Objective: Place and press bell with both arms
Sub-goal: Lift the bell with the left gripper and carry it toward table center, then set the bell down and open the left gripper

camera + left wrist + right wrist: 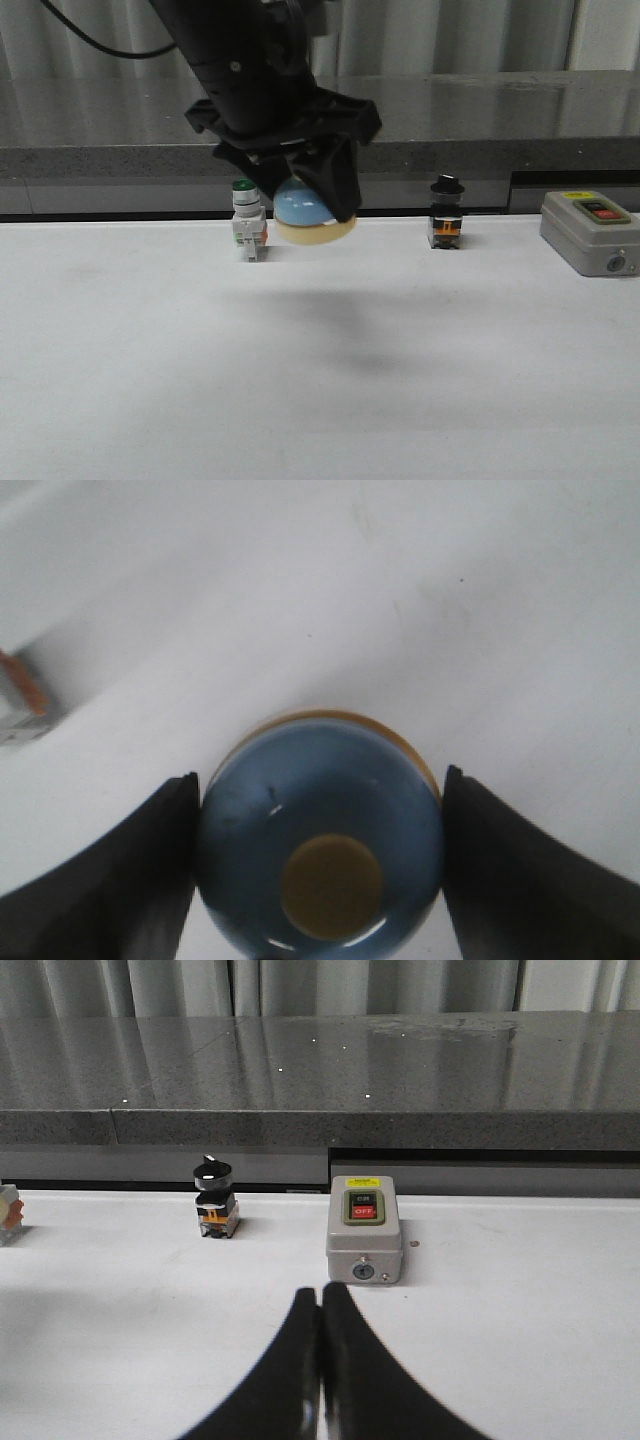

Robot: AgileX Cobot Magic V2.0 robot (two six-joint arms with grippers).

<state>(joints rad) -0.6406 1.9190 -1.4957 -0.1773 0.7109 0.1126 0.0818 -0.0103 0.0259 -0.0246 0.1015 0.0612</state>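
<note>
Above white table [120,380], left tool [320,790] grips bell [320,830].

The right gripper [319,1380], fingers [285,1370] pressed together, hangs over the white counter [520,1290]. Beyond it sits a grey switch box [364,1230] with green and red buttons, and a black-capped switch [214,1198] stands apart from it beside a dark stone ledge [320,1070].

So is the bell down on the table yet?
No. The bell hangs tilted in the left hand, clear of the table, its shadow below.
</note>
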